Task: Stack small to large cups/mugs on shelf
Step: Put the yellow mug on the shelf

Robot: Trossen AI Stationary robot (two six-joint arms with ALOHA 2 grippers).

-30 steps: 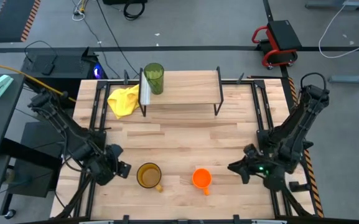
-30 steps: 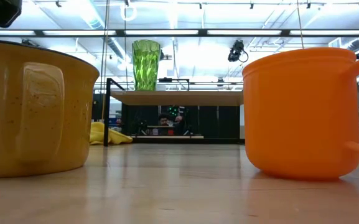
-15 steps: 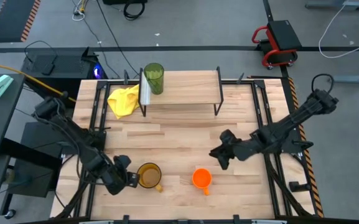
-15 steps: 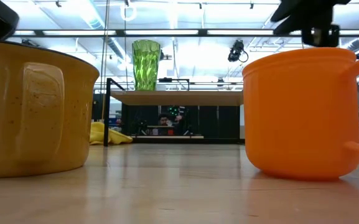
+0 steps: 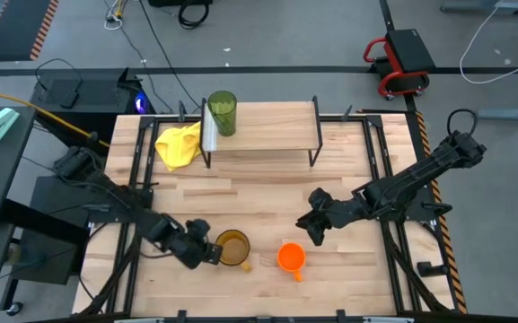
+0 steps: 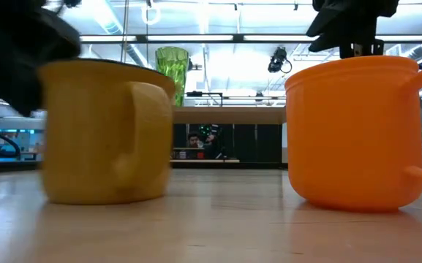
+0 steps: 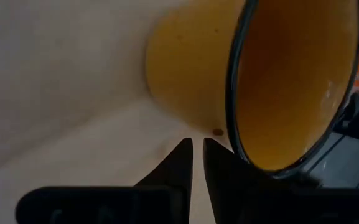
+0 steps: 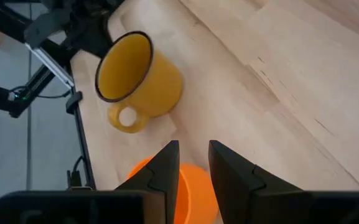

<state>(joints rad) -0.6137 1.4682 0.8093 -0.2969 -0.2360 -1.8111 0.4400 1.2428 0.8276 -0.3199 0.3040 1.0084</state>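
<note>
The wide yellow-brown mug (image 5: 233, 248) stands on its base on the table near the front, handle (image 8: 126, 118) toward the near side. My left gripper (image 5: 206, 254) is shut, low at the mug's left side. The small orange mug (image 5: 291, 257) stands on the table to the right of it. My right gripper (image 5: 315, 229) hovers just beyond and above the orange mug (image 8: 185, 186), fingers a little open and empty. The green tumbler (image 5: 222, 112) stands on the left end of the shelf (image 5: 267, 126). My left gripper meets the yellow-brown mug's outer wall just below the rim (image 7: 215, 132) with the tips of its shut fingers (image 7: 185, 152). The fingers come steeply down from the table's left. The mug stands upright on the table.
A yellow cloth (image 5: 178, 144) lies on the table left of the shelf. A bare stretch of table lies between the shelf and the two mugs. Black frame rails (image 5: 137, 197) run along the table's left and right edges.
My left gripper has gone toward the table's right edge along the front and met the yellow-brown mug, which has slid to the right and turned a little. My right gripper has swung from the right edge toward the table's middle, ending over the orange mug.
</note>
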